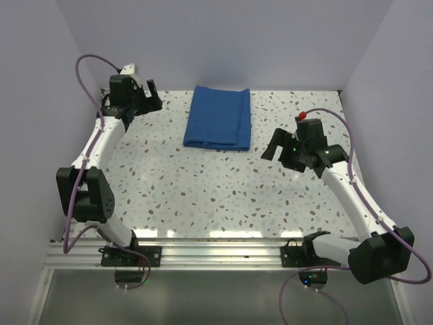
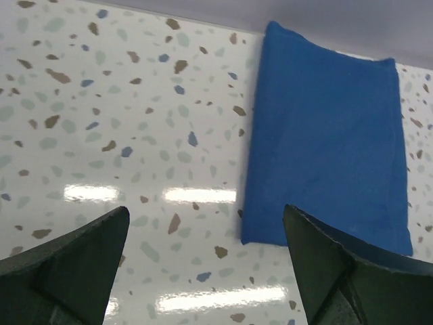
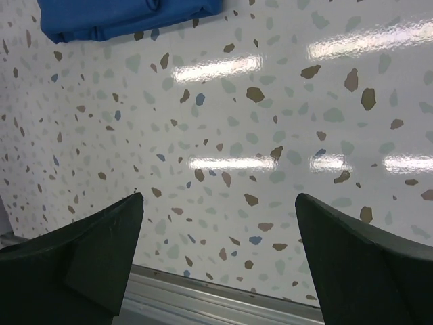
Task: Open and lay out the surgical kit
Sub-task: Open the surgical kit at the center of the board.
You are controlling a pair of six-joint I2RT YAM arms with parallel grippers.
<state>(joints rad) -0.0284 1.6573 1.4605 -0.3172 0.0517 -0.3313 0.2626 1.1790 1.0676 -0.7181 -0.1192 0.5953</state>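
Observation:
The surgical kit is a folded royal-blue cloth bundle (image 1: pixel 218 117) lying at the back middle of the table. It also shows in the left wrist view (image 2: pixel 328 145) and at the top left of the right wrist view (image 3: pixel 122 17). The steel tray and the instruments are hidden or out of view. My left gripper (image 1: pixel 150 96) is open and empty, to the left of the bundle and apart from it. My right gripper (image 1: pixel 279 150) is open and empty, to the right of the bundle's near corner.
The terrazzo-patterned tabletop (image 1: pixel 203 189) is bounded by white walls at the back and sides. An aluminium rail (image 1: pixel 216 254) with the arm bases runs along the near edge; it also shows in the right wrist view (image 3: pixel 203 298).

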